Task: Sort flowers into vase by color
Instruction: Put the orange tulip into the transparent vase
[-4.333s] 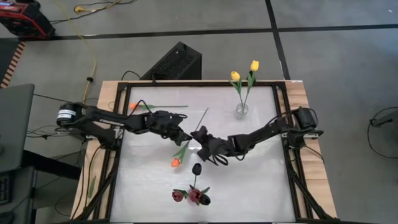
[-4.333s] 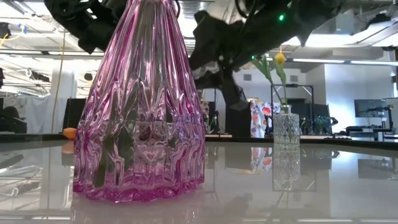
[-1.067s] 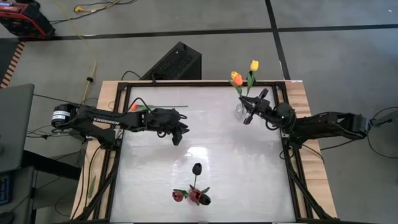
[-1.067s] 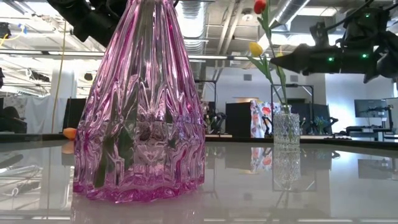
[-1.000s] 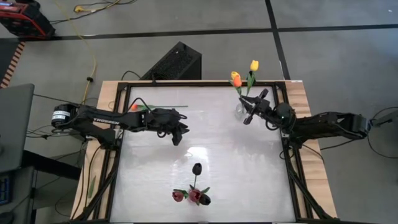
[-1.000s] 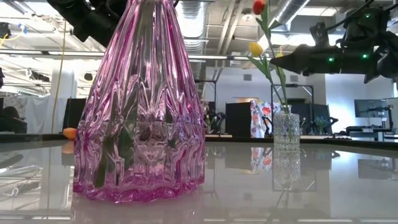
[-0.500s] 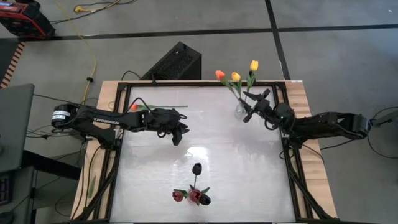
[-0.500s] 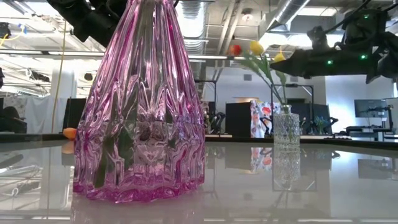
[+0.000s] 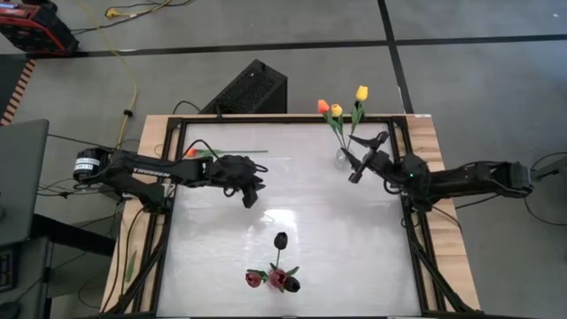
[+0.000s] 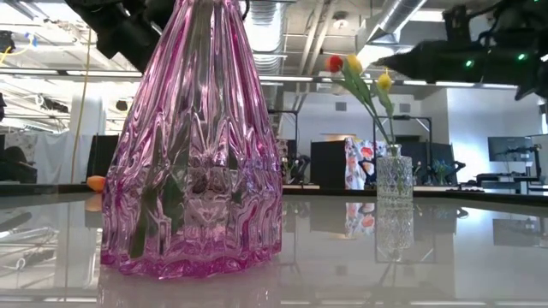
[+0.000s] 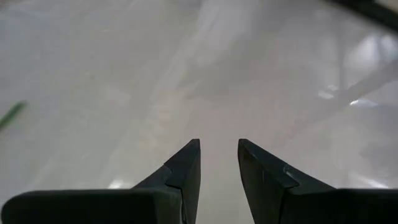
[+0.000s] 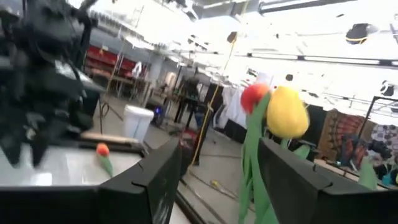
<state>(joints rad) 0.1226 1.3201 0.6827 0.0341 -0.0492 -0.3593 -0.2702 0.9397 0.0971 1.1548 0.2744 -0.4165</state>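
Orange tulip (image 9: 191, 151) lies flat at table's far-left edge, stem pointing right — left claw (image 9: 251, 194) nearer, jaws apart, empty; right claw (image 9: 366, 156) apart beside clear vase (image 9: 344, 156).

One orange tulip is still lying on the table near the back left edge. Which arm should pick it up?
Left. The left hand, open and empty, hovers on the same side as the orange tulip. The right hand, also open, is across the table beside the clear vase.
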